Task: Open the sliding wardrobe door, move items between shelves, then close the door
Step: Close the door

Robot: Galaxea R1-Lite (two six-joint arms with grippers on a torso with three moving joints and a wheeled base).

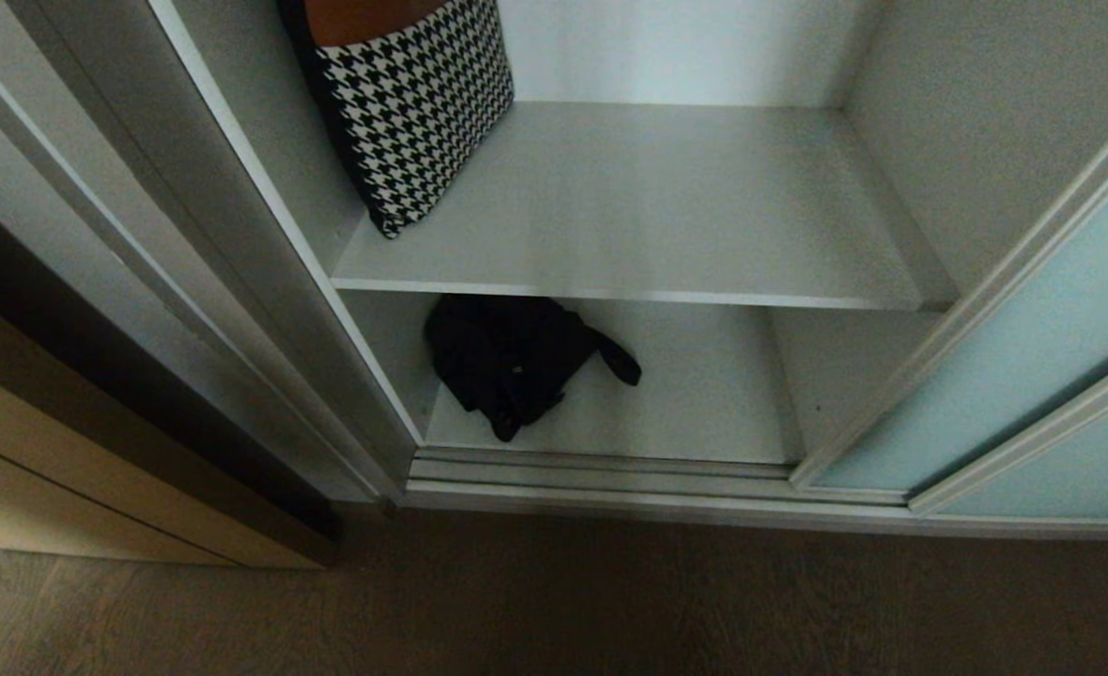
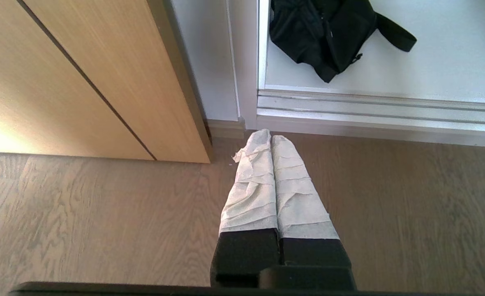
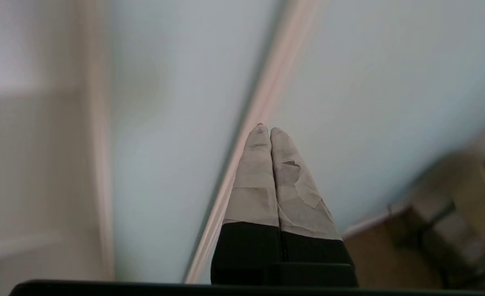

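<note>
The wardrobe stands open, its frosted teal sliding door (image 1: 1033, 376) slid to the right. A black fabric bag (image 1: 512, 361) lies on the bottom shelf (image 1: 704, 404), toward its left side. A houndstooth piece with an orange-brown top (image 1: 413, 103) leans at the left of the upper shelf (image 1: 648, 216). Neither arm shows in the head view. My right gripper (image 3: 266, 128) is shut and empty, close in front of the teal door (image 3: 370, 94), near its silver frame bar (image 3: 263, 98). My left gripper (image 2: 270, 135) is shut and empty, low over the floor, short of the bag (image 2: 329, 33).
A tan wooden panel (image 1: 56, 469) stands to the left of the wardrobe. Silver door tracks (image 1: 610, 479) run along the wardrobe's bottom edge. Brown wood floor (image 1: 554, 601) lies in front. Blurred furniture (image 3: 452, 222) shows beyond the door in the right wrist view.
</note>
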